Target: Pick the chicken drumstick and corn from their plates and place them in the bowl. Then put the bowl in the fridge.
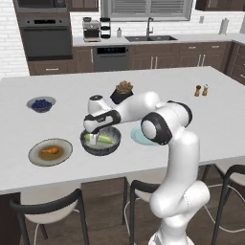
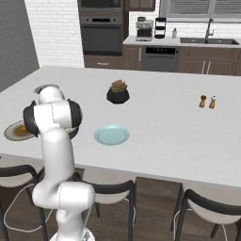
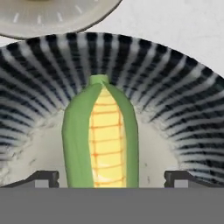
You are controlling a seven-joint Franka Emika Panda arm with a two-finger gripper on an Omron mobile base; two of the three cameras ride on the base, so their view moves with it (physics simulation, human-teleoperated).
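My two-finger gripper stands wide, its 2 tips well apart on either side of the yellow, green-husked corn cob, which lies inside the dark, striped bowl. Risk: lifting askew could snag the cob and nudge the bowl.

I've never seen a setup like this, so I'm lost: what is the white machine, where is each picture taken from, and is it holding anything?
It is a robot arm with two fingers, in a simulated kitchen. Two pictures come from cameras behind it, left and right; the third looks along its hand. On the white counter stand a dark bowl, a tan plate with a drumstick, an empty blue plate, a small bowl of blueberries, a potted plant and two shakers. The corn lies in the bowl. The fingers stand open either side of it, holding nothing.
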